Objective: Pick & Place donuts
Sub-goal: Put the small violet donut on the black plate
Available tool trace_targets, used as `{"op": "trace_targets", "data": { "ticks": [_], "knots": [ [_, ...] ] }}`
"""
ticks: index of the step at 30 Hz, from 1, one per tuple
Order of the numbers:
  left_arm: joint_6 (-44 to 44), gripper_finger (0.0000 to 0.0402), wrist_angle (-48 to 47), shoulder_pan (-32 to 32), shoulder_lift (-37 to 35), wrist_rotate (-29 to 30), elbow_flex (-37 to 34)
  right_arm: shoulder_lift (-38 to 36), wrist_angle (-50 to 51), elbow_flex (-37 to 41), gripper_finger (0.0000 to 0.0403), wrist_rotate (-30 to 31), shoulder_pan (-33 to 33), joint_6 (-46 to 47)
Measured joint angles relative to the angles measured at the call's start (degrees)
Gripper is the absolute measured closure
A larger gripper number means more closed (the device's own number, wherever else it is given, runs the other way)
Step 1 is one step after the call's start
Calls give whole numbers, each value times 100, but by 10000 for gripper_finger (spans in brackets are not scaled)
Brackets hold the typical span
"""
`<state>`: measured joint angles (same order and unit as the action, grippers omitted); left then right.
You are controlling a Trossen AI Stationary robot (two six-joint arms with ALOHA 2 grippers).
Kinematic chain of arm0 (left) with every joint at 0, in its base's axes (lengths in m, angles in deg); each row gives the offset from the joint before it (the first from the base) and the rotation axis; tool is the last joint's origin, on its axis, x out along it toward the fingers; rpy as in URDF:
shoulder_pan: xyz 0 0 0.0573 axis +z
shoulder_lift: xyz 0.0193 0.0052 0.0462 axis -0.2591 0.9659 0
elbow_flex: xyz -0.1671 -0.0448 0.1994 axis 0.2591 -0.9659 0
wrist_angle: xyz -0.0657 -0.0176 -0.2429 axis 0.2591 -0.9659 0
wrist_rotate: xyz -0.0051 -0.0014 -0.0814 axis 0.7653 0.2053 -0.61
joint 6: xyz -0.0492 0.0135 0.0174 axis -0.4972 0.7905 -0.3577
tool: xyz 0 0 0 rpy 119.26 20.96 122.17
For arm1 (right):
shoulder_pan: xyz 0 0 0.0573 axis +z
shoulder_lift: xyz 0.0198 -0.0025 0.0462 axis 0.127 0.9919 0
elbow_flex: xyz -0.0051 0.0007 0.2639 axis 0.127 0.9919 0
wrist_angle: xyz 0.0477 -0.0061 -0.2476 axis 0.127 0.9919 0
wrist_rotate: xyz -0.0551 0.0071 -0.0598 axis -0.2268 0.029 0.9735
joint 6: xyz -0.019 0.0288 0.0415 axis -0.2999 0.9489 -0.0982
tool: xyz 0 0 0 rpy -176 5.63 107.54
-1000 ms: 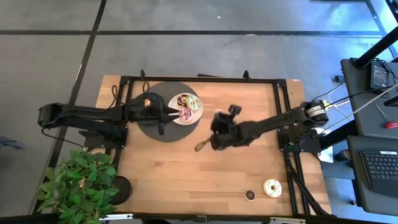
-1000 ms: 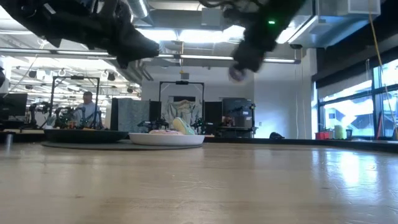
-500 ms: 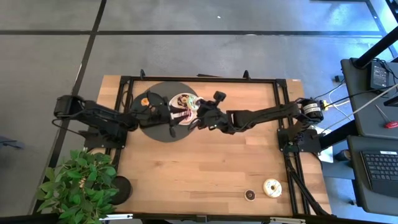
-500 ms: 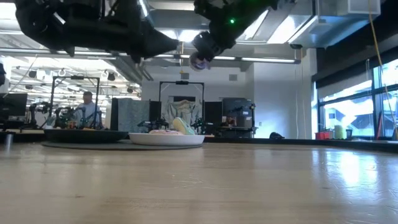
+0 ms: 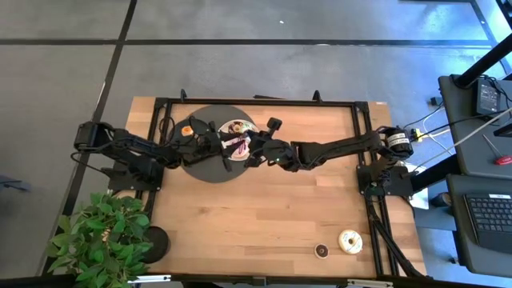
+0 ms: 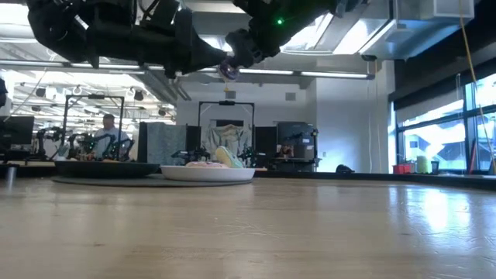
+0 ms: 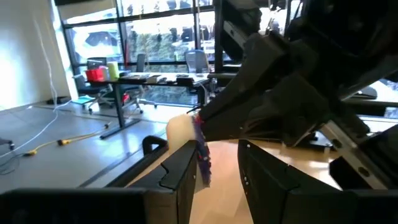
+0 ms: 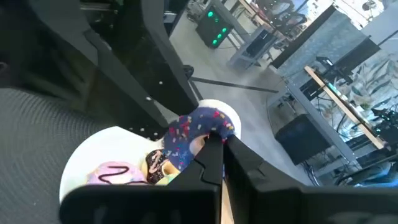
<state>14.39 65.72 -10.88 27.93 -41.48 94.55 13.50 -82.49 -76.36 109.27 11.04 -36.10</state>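
— Since half a second ago, what has been shifted?
— Both arms have been drawn in slightly over the round white plate; the right gripper is clamped on one purple sprinkled ring donut, held above it. The left gripper, parted narrowly and empty, is held beside.
— What else is counted?
— One black disc, two donuts near the table's front edge, one orange donut.
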Motion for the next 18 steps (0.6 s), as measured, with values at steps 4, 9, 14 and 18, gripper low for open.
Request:
{"op": "trace_targets", "data": {
  "ticks": [4,9,14,18],
  "knots": [
    [33,288,-148,-11,0,397,10,27,12,0,393,20,11,-55],
    [78,288,-287,-43,0,834,13,29,4,0,393,-29,55,-115],
    [140,288,-293,-43,0,859,13,29,1,0,393,-114,83,-93],
    [144,288,-310,-43,0,862,13,29,1,0,393,-130,94,-91]
  ]
}}
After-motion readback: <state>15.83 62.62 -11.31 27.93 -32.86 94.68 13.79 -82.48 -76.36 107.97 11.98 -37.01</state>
